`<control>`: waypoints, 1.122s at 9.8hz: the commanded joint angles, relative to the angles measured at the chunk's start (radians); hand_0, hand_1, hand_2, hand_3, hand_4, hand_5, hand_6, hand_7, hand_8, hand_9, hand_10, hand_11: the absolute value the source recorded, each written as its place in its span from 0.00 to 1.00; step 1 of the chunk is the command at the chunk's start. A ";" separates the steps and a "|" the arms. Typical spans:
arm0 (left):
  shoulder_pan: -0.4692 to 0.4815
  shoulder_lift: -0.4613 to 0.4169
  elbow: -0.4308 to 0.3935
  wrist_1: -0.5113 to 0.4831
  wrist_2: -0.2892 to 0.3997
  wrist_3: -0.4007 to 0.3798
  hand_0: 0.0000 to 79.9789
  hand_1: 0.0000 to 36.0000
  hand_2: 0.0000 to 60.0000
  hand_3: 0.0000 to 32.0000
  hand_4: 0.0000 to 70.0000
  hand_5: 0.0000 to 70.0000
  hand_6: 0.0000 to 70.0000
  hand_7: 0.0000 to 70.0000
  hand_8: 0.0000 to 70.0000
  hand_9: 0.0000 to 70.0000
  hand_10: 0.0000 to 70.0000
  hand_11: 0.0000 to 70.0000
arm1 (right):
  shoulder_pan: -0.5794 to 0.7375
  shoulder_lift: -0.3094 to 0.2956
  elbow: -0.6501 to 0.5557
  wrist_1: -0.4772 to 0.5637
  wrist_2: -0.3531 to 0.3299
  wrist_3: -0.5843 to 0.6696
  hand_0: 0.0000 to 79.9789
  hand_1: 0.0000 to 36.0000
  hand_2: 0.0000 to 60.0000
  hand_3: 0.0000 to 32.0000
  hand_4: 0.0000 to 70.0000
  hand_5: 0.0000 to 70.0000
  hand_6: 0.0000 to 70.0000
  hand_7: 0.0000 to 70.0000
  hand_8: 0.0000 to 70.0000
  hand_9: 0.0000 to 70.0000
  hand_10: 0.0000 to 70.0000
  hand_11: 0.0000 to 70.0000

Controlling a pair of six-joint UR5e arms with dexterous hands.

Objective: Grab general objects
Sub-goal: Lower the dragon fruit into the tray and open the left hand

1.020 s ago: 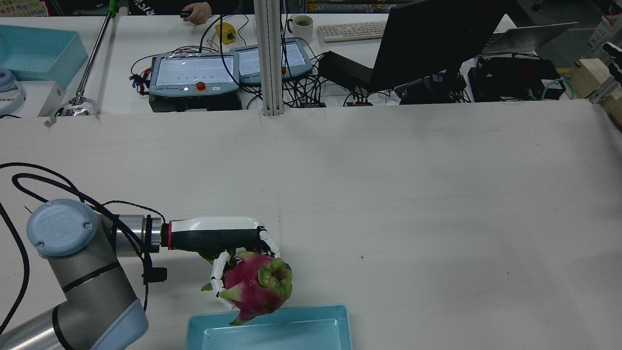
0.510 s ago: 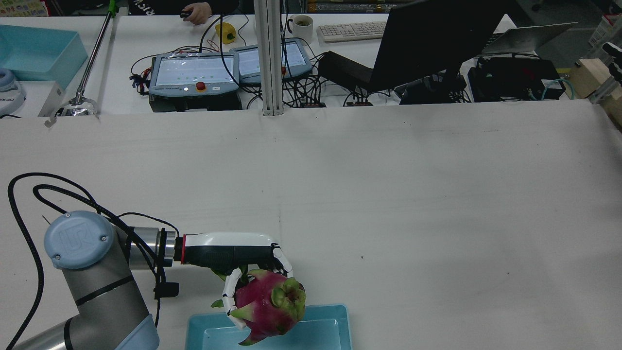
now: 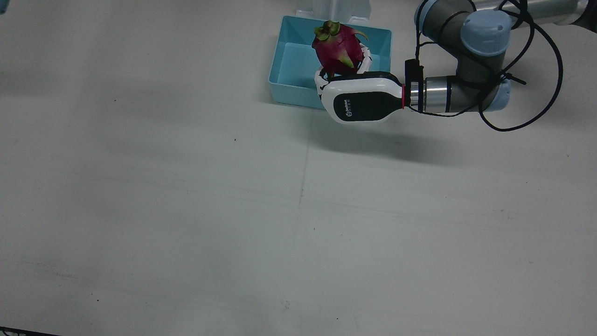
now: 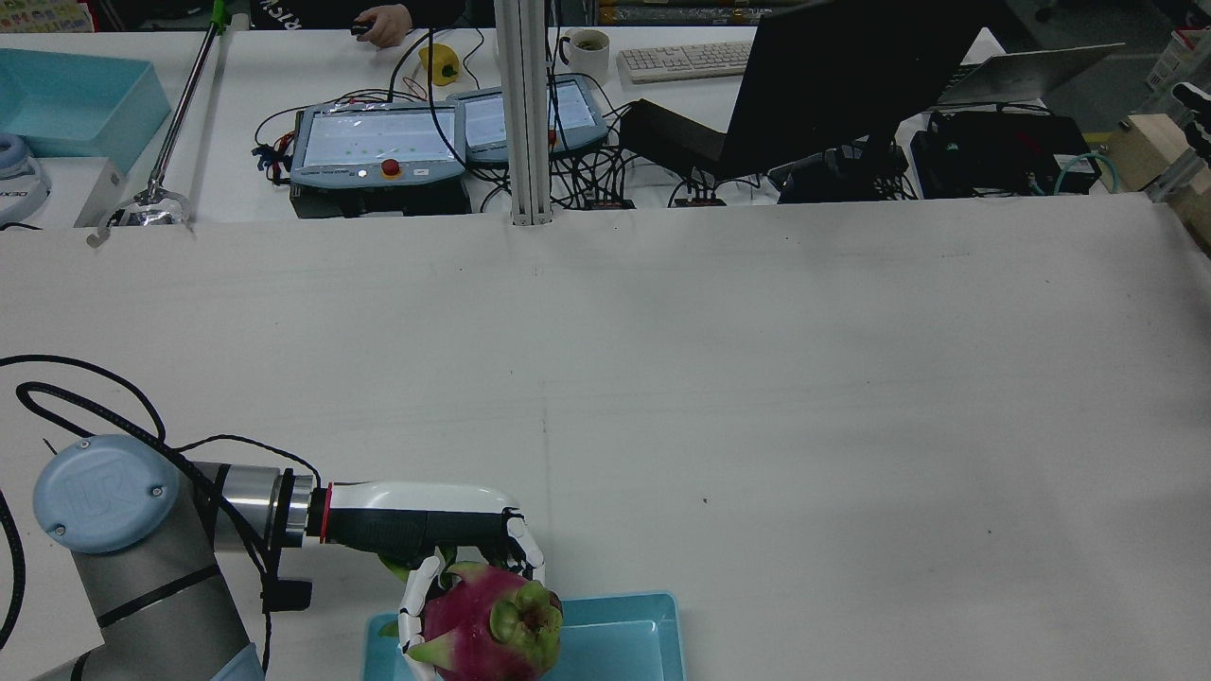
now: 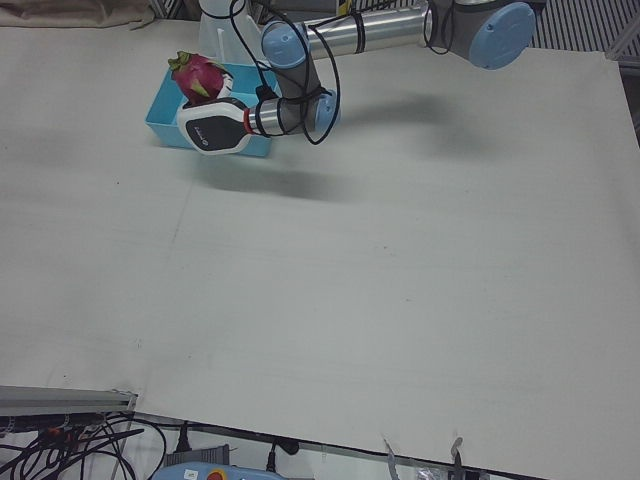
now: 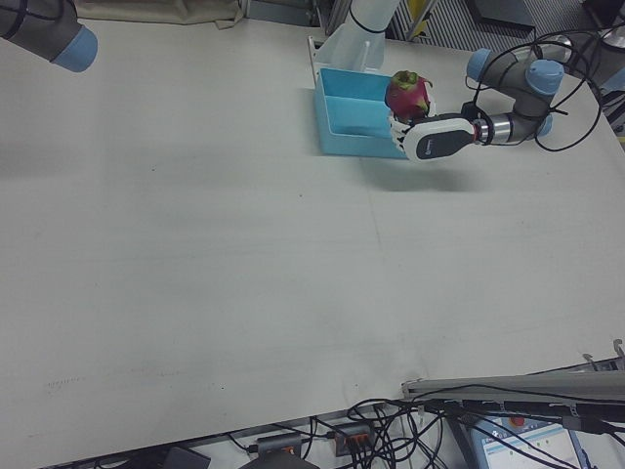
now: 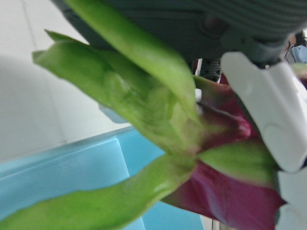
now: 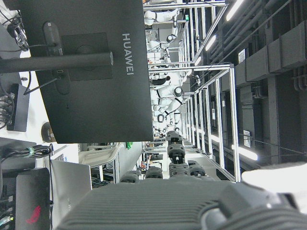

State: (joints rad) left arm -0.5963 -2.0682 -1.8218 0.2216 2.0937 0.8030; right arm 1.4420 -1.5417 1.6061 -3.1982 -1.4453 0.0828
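The white table (image 3: 186,210) is bare across most of the front view; everything is happening at its top edge. There, right of centre, sits the blue tray (image 3: 289,81), and the left arm (image 3: 466,56) reaches in from the upper right. The left hand (image 3: 361,95) has its white fingers (image 3: 366,58) wrapped around a dragon fruit (image 3: 335,49), which hangs over the tray's right part, green tip leaning toward the upper left. In the rear view, at the bottom left of centre, the same fruit (image 4: 487,624) sits above the tray, just left of its middle, off the table.

So the grasp and lift look done; what seems left is lowering and letting go into the tray.

The right hand's own camera shows a monitor, a lab aisle with robots and part of the hand itself, which is set open.
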 commanded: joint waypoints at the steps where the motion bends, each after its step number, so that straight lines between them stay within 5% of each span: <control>1: 0.012 0.066 -0.085 0.007 0.012 0.001 0.64 0.13 0.36 0.00 1.00 0.92 1.00 1.00 1.00 1.00 0.86 1.00 | 0.000 0.000 0.000 0.000 0.000 0.000 0.00 0.00 0.00 0.00 0.00 0.00 0.00 0.00 0.00 0.00 0.00 0.00; 2: 0.016 0.080 -0.097 0.005 0.012 0.001 0.64 0.19 0.23 0.00 1.00 0.72 1.00 1.00 0.85 1.00 0.62 0.87 | 0.000 0.000 0.000 0.000 0.000 0.000 0.00 0.00 0.00 0.00 0.00 0.00 0.00 0.00 0.00 0.00 0.00 0.00; 3: 0.021 0.080 -0.108 0.007 0.012 0.001 0.62 0.22 0.08 0.00 0.70 0.47 0.76 1.00 0.55 0.75 0.32 0.46 | 0.000 0.000 0.000 0.000 0.000 0.000 0.00 0.00 0.00 0.00 0.00 0.00 0.00 0.00 0.00 0.00 0.00 0.00; 4: 0.027 0.079 -0.109 0.010 0.014 -0.001 0.60 0.22 0.00 0.00 0.36 0.27 0.38 0.75 0.26 0.31 0.08 0.13 | 0.000 0.000 0.000 0.000 0.000 0.000 0.00 0.00 0.00 0.00 0.00 0.00 0.00 0.00 0.00 0.00 0.00 0.00; 5: 0.027 0.079 -0.109 0.009 0.012 -0.001 0.59 0.22 0.00 0.00 0.23 0.21 0.23 0.54 0.15 0.14 0.01 0.01 | 0.000 0.000 0.000 0.000 0.000 0.000 0.00 0.00 0.00 0.00 0.00 0.00 0.00 0.00 0.00 0.00 0.00 0.00; 6: 0.024 0.079 -0.109 0.010 0.014 -0.001 0.60 0.33 0.00 0.00 0.10 0.15 0.09 0.28 0.01 0.04 0.00 0.00 | 0.000 0.000 0.000 0.000 0.000 0.000 0.00 0.00 0.00 0.00 0.00 0.00 0.00 0.00 0.00 0.00 0.00 0.00; 7: 0.024 0.079 -0.109 0.010 0.014 -0.001 0.60 0.34 0.00 0.00 0.04 0.13 0.03 0.16 0.00 0.01 0.00 0.00 | 0.000 0.000 0.000 0.000 0.000 0.000 0.00 0.00 0.00 0.00 0.00 0.00 0.00 0.00 0.00 0.00 0.00 0.00; 11: -0.003 0.076 -0.109 0.012 0.014 -0.002 0.59 0.31 0.00 0.00 0.00 0.11 0.00 0.12 0.00 0.00 0.00 0.00 | 0.000 0.000 0.000 0.000 0.000 0.000 0.00 0.00 0.00 0.00 0.00 0.00 0.00 0.00 0.00 0.00 0.00 0.00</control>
State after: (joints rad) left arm -0.5823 -1.9918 -1.9312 0.2327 2.1076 0.8013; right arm 1.4420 -1.5417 1.6061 -3.1984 -1.4450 0.0828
